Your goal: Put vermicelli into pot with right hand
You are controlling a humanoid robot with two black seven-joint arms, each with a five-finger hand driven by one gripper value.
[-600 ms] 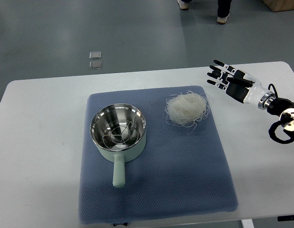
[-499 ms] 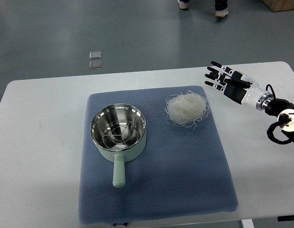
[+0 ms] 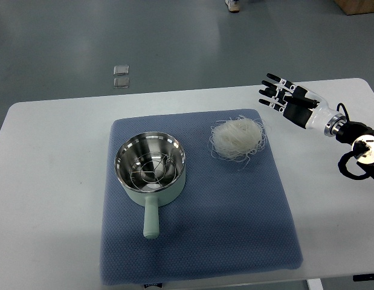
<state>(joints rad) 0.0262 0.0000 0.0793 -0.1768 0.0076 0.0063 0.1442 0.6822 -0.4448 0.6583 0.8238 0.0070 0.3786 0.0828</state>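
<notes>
My right robot hand point(image 3: 287, 104) hovers over the table point(image 3: 54, 181) with fingers spread, holding nothing. The vermicelli point(image 3: 237, 138) lies on the blue mat point(image 3: 235, 229) just left of my fingertips, below them in the picture, and the pot point(image 3: 151, 169) sits farther left.

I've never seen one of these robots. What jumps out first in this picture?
Probably the black-and-white right hand, fingers spread, hovering over the white table at upper right. Just left of it, a pale vermicelli nest lies on a blue mat, beside a mint-green pot with a wire rack inside.
</notes>
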